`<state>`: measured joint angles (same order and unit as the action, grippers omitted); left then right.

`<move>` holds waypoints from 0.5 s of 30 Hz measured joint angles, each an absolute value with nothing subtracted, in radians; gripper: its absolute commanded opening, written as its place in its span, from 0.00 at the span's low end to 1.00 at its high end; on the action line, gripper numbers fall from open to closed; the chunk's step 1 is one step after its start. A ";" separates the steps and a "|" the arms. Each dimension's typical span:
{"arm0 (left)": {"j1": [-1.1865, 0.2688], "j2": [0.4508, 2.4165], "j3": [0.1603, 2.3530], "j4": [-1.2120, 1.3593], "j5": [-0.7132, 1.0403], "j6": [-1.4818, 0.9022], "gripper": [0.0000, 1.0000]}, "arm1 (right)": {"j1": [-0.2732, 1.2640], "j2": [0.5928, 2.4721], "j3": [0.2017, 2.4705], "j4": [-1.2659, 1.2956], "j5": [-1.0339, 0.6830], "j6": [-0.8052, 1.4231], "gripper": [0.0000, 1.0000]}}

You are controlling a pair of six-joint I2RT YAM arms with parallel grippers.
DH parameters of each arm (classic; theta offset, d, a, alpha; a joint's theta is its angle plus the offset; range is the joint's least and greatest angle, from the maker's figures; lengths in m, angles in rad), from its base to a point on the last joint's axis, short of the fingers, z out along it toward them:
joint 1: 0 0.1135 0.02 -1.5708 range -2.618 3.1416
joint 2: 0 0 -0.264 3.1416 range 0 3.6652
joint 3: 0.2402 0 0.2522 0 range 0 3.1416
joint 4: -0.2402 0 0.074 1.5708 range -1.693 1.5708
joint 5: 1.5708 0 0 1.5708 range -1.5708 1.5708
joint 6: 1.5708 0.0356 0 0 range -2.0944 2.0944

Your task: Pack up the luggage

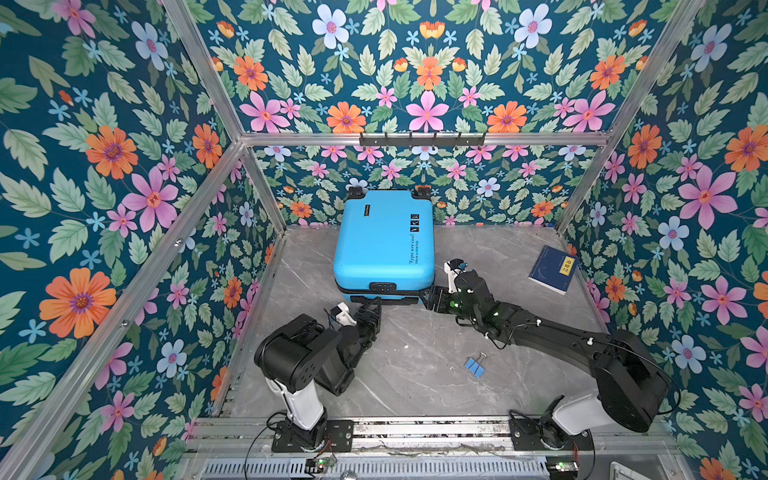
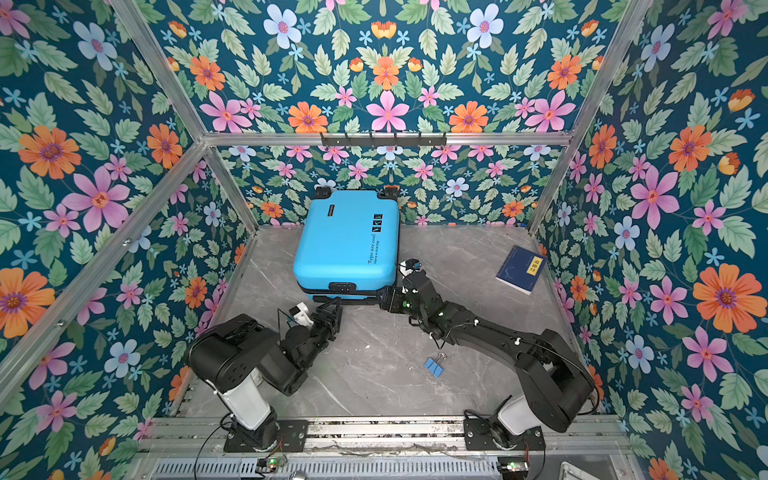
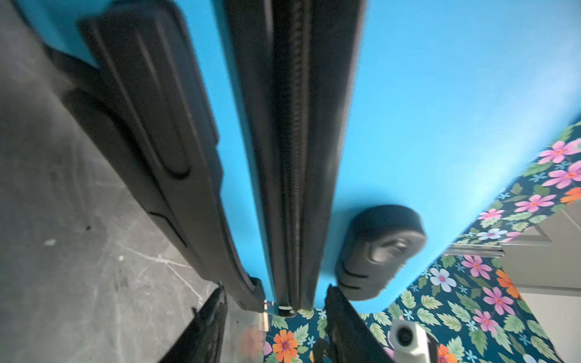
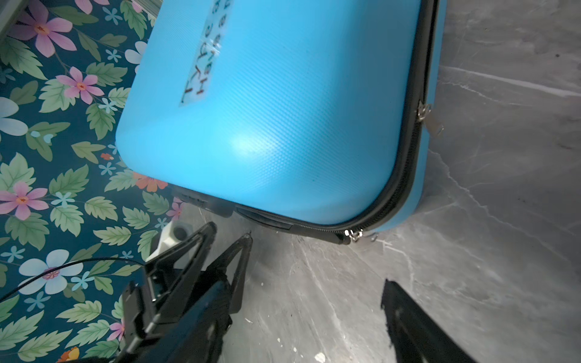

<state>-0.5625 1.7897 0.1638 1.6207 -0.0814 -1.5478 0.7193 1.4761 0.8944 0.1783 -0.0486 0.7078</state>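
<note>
Luggage [image 1: 384, 237] lies flat on the grey table [image 1: 415, 386], toward the back wall. Its wheels [image 1: 355, 193] are at the far end and its handle [image 1: 382, 286] faces the arms. Both shells are together and no lining shows in any view. Lid shut.

Zip: the right wrist view shows one pull [image 4: 353, 234] at the near corner and a second pull [image 4: 429, 119] further along the side seam. The two stand apart. Whether the stretch between them is undone cannot be told.

Left gripper [image 1: 371, 306] sits just in front of the near edge, beside the handle. Jaws are about half apart with nothing between them. The right wrist view shows its fingertips [image 4: 239, 261] just short of the shell, not touching.

Right gripper [image 1: 428, 297] is at the near right corner, jaws wide, empty. One finger [image 4: 408, 320] shows over bare table near the corner pull.

Loose items: a dark-blue book [image 1: 552, 270] by the right wall, well apart from the case, and a blue binder clip [image 1: 475, 365] on the table between the arms. Neither is in the case.

Reading: the task looks barely begun, with nothing visibly packed. Both grippers gather at the zip edge, so the step in hand is likely the unzipping. Left to do, on this judgement: run the zip round, raise the lid, load the book and perhaps the clip, close up.
</note>
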 measured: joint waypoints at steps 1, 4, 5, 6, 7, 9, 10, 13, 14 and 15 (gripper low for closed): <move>-0.563 1.810 0.168 1.618 -0.082 -1.557 0.53 | 0.719 1.472 0.896 0.178 -0.048 0.707 0.78; -0.563 1.839 0.176 1.618 -0.082 -1.564 0.54 | 0.719 1.455 0.896 0.175 -0.041 0.707 0.78; -0.563 1.841 0.179 1.618 -0.083 -1.564 0.55 | 0.719 1.451 0.896 0.175 -0.040 0.707 0.78; -0.563 1.843 0.184 1.619 -0.084 -1.563 0.56 | 0.719 1.445 0.895 0.175 -0.035 0.707 0.78; -0.563 1.846 0.193 1.620 -0.086 -1.559 0.56 | 0.719 1.442 0.894 0.175 -0.033 0.706 0.78; -0.563 1.856 0.212 1.623 -0.087 -1.551 0.56 | 0.719 1.440 0.894 0.175 -0.030 0.706 0.78; -0.563 1.867 0.226 1.623 -0.086 -1.544 0.56 | 0.719 1.439 0.894 0.171 -0.028 0.704 0.78; -0.563 1.905 0.256 1.623 -0.083 -1.545 0.55 | 0.719 1.439 0.892 0.160 -0.023 0.704 0.78; -0.562 1.916 0.263 1.623 -0.079 -1.545 0.55 | 0.719 1.438 0.892 0.157 -0.023 0.704 0.78; -0.562 1.926 0.270 1.623 -0.079 -1.545 0.54 | 0.719 1.435 0.891 0.154 -0.024 0.703 0.78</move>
<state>-0.5625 1.9259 0.2703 1.6226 -0.0788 -1.5448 0.7189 1.4353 0.8906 0.1535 -0.0238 0.7033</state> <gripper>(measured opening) 0.550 0.783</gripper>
